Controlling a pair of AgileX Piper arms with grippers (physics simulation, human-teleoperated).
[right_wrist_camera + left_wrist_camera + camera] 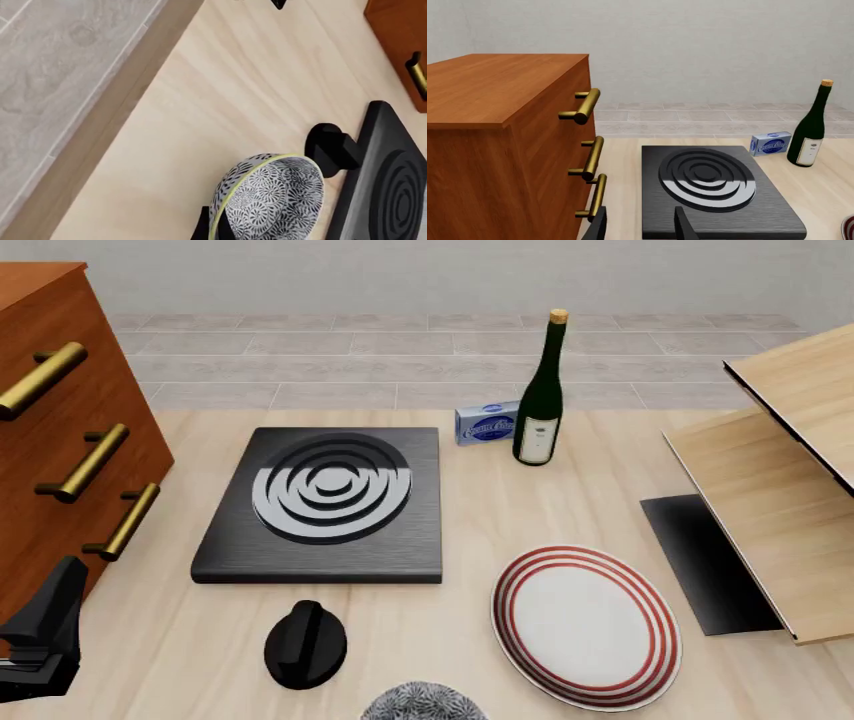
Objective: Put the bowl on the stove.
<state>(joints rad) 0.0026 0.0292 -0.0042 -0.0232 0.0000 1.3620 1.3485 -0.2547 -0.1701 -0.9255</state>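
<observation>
The speckled grey-and-white bowl [270, 202] sits near the table's front edge and is cut off at the bottom of the front view [424, 703]. In the right wrist view my right gripper [212, 229] has its fingers close together on either side of the bowl's rim. The right arm does not show in the front view. The stove [320, 505] is a black slab with a ringed burner, left of centre, and also shows in the left wrist view [714, 190] and in the right wrist view [390, 190]. My left gripper [640, 227] is open and empty, low at the front left [51, 625], before the stove's near edge.
A black round knob [306, 643] lies between the bowl and the stove. A red-ringed white plate [585, 625] is to the right. A wooden drawer cabinet [54, 430] stands at left. A wine bottle [539, 400] and a blue box [485, 423] stand behind. A black mat [705, 560] and wooden shelf [781, 500] are at right.
</observation>
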